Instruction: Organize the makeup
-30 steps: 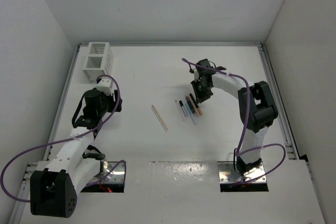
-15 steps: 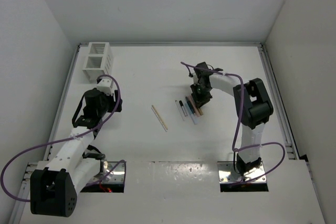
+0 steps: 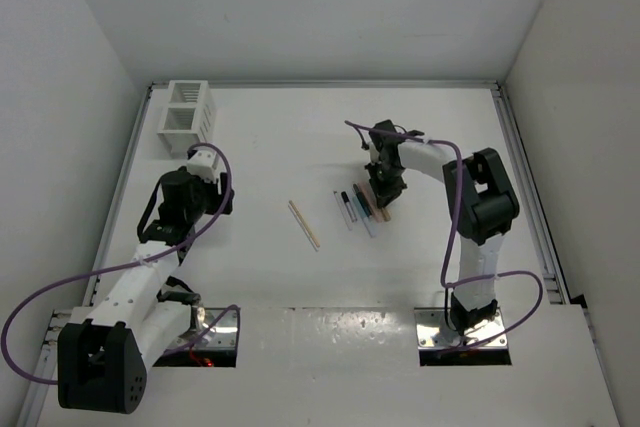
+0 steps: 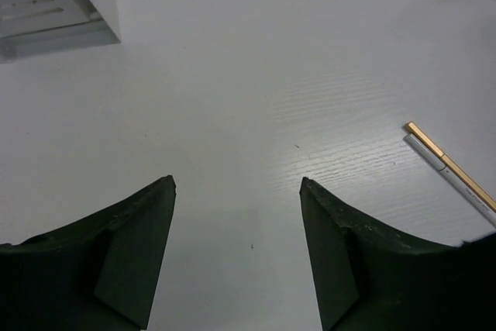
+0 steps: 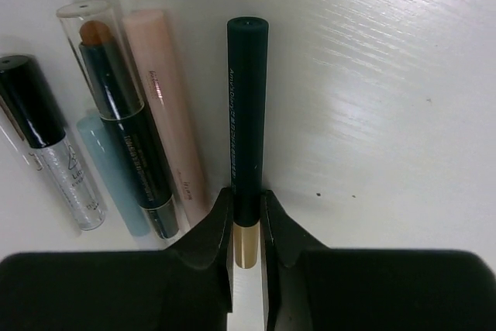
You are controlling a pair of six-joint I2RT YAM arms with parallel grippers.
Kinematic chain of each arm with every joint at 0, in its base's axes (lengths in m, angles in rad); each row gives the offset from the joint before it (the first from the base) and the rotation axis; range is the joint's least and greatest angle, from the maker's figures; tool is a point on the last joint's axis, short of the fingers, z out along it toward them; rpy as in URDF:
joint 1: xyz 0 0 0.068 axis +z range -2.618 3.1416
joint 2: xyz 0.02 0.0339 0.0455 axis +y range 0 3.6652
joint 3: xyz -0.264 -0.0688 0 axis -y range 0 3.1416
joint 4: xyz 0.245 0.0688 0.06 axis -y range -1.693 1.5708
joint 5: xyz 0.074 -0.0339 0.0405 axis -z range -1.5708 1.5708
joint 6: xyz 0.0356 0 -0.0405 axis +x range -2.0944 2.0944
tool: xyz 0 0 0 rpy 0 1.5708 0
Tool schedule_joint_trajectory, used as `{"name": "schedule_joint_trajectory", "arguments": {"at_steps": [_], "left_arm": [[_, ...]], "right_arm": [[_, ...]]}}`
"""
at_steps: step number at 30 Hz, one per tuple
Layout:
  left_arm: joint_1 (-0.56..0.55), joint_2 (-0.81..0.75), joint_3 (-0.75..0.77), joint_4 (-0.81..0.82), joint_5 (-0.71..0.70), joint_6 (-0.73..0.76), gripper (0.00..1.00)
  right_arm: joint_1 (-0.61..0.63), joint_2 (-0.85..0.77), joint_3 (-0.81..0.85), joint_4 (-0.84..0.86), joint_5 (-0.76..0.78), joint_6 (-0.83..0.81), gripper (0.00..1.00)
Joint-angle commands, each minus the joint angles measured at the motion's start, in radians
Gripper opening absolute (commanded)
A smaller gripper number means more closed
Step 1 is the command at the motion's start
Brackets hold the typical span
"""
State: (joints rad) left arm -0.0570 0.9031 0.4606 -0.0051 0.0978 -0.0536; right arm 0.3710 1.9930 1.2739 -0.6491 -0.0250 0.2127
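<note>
Right fingers (image 5: 215,226) clamped on slim black plastic stick with gold band (image 5: 248,98), just beside pale peach stick (image 5: 167,114) lying on white desk (image 5: 372,114). Left fingers (image 4: 132,238) wide apart, empty.

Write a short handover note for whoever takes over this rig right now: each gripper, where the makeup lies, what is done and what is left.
Left gripper: open, empty, over bare table near the box.
Right gripper: shut on the dark pencil, beside the cluster.
Cluster, mid-table, side by side: peach stick, brown-tipped stick, blue stick, gloss tube.
Tan stick lies apart on their left, a white stick against it.
Done: one pencil gripped; no makeup seen in the box.
Left: probably every piece goes to the box.
</note>
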Motion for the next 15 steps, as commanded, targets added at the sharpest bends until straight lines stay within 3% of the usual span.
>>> {"name": "schedule_joint_trajectory", "arguments": {"at_steps": [1, 5, 8, 9, 12, 13, 15], "left_arm": [[0.009, 0.009, 0.019, 0.040, 0.107, 0.075, 0.71], [0.009, 0.028, 0.072, 0.077, 0.328, 0.144, 0.68], [0.009, 0.091, 0.134, 0.193, 0.538, 0.129, 0.67], [0.009, 0.111, 0.150, 0.220, 0.648, 0.114, 0.67], [-0.018, 0.181, 0.184, 0.379, 0.788, -0.032, 0.67], [-0.032, 0.192, 0.184, 0.417, 0.807, -0.061, 0.67], [-0.070, 0.204, 0.184, 0.517, 0.842, -0.121, 0.73]], "right_arm": [[-0.029, -0.006, -0.013, -0.004, 0.051, -0.027, 0.00], [-0.030, -0.126, -0.018, 0.055, 0.076, -0.097, 0.00], [-0.023, -0.291, -0.056, 0.245, 0.039, -0.145, 0.00], [-0.009, -0.345, -0.065, 0.278, 0.002, -0.169, 0.00], [0.022, -0.451, -0.129, 0.434, -0.177, -0.188, 0.00], [0.044, -0.477, -0.152, 0.501, -0.294, -0.193, 0.00], [0.121, -0.503, -0.189, 0.635, -0.357, -0.205, 0.00]]}}
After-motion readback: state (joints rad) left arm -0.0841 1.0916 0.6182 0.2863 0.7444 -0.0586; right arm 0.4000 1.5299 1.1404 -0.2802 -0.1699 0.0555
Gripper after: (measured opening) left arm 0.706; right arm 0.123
